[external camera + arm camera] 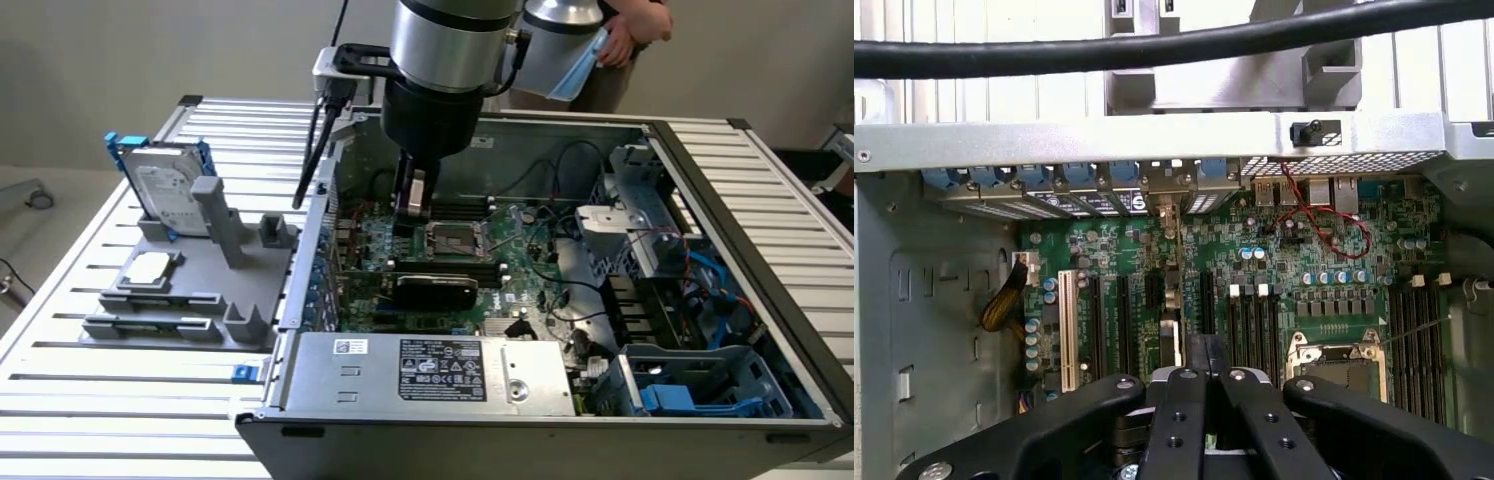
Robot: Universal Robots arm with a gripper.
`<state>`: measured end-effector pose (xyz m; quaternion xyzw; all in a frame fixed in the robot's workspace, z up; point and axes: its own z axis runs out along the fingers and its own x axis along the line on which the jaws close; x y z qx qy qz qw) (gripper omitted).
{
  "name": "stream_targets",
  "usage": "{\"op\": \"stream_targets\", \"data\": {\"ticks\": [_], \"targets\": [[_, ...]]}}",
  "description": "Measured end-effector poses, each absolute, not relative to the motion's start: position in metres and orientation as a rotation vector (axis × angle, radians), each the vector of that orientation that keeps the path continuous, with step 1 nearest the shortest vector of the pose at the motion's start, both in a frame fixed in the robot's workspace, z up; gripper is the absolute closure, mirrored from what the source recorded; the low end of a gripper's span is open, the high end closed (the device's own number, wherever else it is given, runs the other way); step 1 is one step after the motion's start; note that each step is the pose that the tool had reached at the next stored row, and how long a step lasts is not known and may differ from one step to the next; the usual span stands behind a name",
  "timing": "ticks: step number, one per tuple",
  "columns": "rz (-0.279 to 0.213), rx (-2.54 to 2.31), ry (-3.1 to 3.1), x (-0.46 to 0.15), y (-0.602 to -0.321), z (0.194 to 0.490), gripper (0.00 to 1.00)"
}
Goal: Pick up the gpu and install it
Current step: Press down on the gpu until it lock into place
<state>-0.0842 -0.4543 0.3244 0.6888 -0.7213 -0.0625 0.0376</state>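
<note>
Inside the open computer case (747, 190), my gripper (416, 212) hangs low over the motherboard (527, 235), close to the empty processor socket (451, 240). Its jaws are pressed together, and they hold nothing.

The gpu (434, 290) sits in the case among the expansion slots, on the side of the socket nearer the exterior view's camera. Its black glossy cover catches the light. In the wrist view it (1172, 335) shows edge-on as a thin upright strip. It runs from the metal bracket at the rear wall of the case toward my gripper (1204, 360), which is just beside it. It appears to be standing in its slot, though I cannot tell how deep it sits.

I judge the card light, stiff and thin, but fragile. The shiny cover looks slippery, and the bare board should not take a sideways bend. The best hold looks like the long top edge near its middle, with the jaws flat across the two faces.

A hard drive (167, 185) stands in its gray holder on the tabletop (120, 400) outside the case.
</note>
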Motion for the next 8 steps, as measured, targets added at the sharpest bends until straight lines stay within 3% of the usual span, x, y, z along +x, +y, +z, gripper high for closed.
{"op": "stream_targets", "data": {"ticks": [8], "targets": [[-0.192,2.114,-2.213,-0.0841,-0.4543,0.3243,0.89]]}}
